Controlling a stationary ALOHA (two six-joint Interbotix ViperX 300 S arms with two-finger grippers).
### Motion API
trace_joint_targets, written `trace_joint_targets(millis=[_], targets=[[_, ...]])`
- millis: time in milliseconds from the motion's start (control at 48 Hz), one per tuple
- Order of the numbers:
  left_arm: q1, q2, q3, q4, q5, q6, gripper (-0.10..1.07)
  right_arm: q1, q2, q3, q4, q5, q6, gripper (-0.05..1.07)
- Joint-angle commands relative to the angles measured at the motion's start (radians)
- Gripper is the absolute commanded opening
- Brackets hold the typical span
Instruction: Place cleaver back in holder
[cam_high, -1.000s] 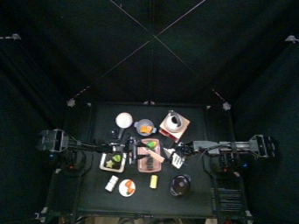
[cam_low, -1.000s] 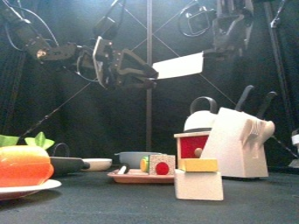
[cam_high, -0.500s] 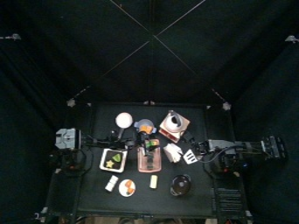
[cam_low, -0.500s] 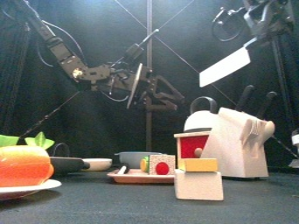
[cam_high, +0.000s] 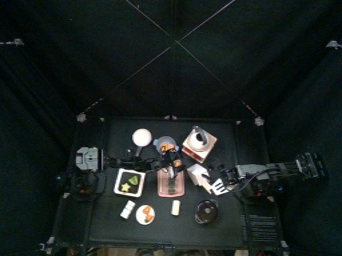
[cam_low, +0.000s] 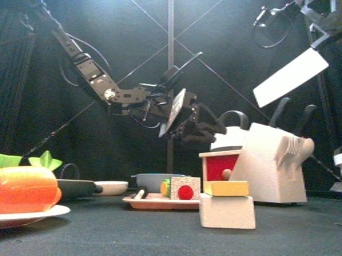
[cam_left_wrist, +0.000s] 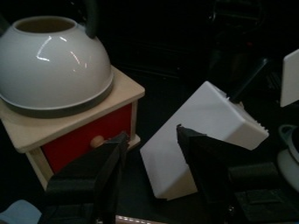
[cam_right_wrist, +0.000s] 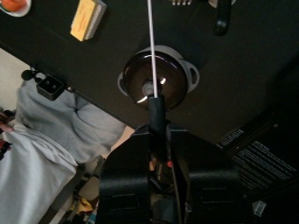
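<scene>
The cleaver (cam_low: 290, 77), a pale flat blade, hangs tilted high at the right of the front view, with my right gripper (cam_low: 321, 25) shut on its handle. In the right wrist view the cleaver (cam_right_wrist: 151, 52) shows edge-on as a thin white line rising from that right gripper (cam_right_wrist: 155, 114). The holder (cam_low: 274, 165) is a slanted white knife block with black handles sticking out, standing below and left of the blade. My left gripper (cam_low: 181, 110) hovers open to the holder's left, and its wrist view faces the holder (cam_left_wrist: 205, 136) between the open left gripper (cam_left_wrist: 152, 166).
A wooden box with a red front carries a white kettle (cam_left_wrist: 52, 52) right beside the holder. A black pot (cam_right_wrist: 158, 77) lies under the cleaver. Toy food on a plate (cam_low: 27, 190), a small tray (cam_low: 163, 200) and a pale block (cam_low: 227, 205) stand near the front edge. A person in pale clothes (cam_right_wrist: 47, 131) shows past the table.
The right gripper has carried the cleaver to the right, to above the holder. The left arm has swung right and lower, towards the holder, its gripper staying open.
</scene>
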Motion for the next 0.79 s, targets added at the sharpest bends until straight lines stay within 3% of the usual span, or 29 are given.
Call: trace_joint_targets(millis=[0, 375, 771], targets=[[-0.014, -0.002, -0.04, 0.002, 0.018, 0.002, 0.85, 0.003, 0.005, -0.009, 0.009, -0.002, 0.0, 0.34], [-0.035, 0.069, -0.135, 0.003, 0.106, 0.002, 0.85, -0.003, 0.009, 0.031, 0.021, 0.003, 0.002, 0.34], [-0.037, 0.078, -0.149, 0.014, 0.161, 0.002, 0.85, -0.006, 0.018, 0.049, 0.021, 0.003, 0.0, 0.34]])
